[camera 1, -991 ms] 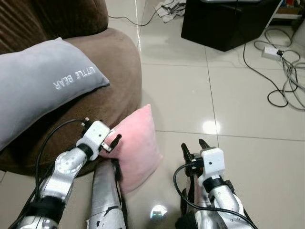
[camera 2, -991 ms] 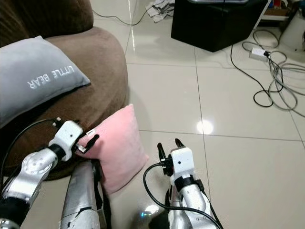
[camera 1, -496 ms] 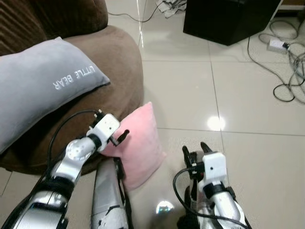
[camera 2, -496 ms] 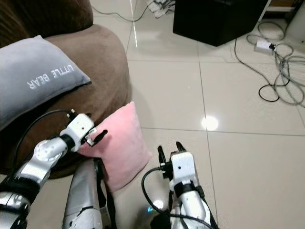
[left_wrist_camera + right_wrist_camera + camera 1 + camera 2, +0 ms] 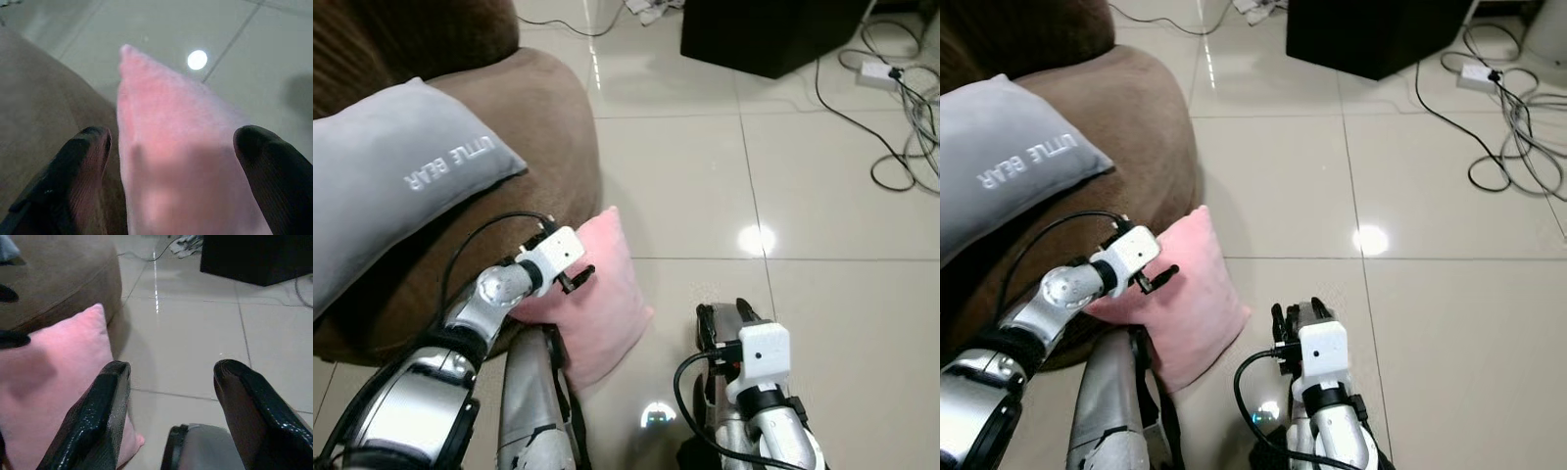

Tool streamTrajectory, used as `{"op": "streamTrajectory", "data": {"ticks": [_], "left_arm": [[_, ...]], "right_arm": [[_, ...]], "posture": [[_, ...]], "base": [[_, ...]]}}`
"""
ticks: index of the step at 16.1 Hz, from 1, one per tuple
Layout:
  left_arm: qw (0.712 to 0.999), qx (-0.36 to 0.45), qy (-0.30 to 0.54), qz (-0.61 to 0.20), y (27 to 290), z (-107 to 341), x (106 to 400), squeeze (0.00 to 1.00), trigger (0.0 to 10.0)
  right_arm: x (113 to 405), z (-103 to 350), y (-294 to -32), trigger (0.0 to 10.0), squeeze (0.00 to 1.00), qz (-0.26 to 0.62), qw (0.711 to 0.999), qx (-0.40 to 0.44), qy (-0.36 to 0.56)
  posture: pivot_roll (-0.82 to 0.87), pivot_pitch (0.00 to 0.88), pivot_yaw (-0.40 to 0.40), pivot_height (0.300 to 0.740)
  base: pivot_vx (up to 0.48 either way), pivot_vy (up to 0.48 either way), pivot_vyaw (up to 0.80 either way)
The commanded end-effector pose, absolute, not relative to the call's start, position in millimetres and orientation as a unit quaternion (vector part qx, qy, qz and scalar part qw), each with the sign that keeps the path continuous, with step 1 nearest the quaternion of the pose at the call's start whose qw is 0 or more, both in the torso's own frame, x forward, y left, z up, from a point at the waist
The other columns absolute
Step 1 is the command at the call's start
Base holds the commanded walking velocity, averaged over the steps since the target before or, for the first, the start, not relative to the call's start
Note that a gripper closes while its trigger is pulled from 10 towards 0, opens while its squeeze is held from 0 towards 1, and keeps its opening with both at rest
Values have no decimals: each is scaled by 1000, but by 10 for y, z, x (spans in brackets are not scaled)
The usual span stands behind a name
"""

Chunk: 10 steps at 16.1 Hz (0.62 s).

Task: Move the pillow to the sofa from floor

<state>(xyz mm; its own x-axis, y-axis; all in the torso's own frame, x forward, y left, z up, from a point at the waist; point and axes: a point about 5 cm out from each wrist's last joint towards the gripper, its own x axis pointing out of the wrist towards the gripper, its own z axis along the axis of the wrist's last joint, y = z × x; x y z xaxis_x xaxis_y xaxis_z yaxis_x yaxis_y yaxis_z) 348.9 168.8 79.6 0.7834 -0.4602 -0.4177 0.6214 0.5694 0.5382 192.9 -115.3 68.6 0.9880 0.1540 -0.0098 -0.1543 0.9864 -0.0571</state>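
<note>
The left gripper [image 5: 171, 161] has its jaws wide apart around the top edge of the soft pink square pillow [image 5: 607, 294], which stands on the shiny tiled floor [image 5: 705, 176] against the brown sofa [image 5: 538, 127]. The right gripper [image 5: 171, 396] has wide jaws too, holding nothing, beside the pillow.

Pink pillow [image 5: 607, 294], brown sofa [image 5: 543, 127] — grey lettered cushion [image 5: 401, 186], cream tiles [image 5: 705, 186]

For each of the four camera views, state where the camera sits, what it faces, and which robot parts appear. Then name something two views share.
Left eye, head: looks down at pink pillow against brown sofa; both arms.
Right eye: same scene, shifted.
Left wrist: open left gripper straddling the pillow.
Right wrist: open right gripper over floor tiles.
Shared: pillow, sofa.
</note>
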Motion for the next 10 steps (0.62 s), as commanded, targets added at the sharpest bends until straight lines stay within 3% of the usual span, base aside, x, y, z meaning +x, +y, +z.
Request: {"op": "streamTrajectory", "data": {"ticks": [1, 10], "left_arm": [[863, 375, 146, -305, 1710, 708, 3469, 0, 10000], [833, 465, 190, -231, 1885, 718, 3551, 0, 10000]], "right_arm": [[1865, 690, -1130, 10000, 0, 73, 997, -24, 13], [1641, 784, -1287, 10000, 0, 36, 998, -38, 21]], "posture": [[-168, 280, 102, 513], [-256, 313, 93, 513]], "base": [[0, 0, 0], [0, 0, 0]]}}
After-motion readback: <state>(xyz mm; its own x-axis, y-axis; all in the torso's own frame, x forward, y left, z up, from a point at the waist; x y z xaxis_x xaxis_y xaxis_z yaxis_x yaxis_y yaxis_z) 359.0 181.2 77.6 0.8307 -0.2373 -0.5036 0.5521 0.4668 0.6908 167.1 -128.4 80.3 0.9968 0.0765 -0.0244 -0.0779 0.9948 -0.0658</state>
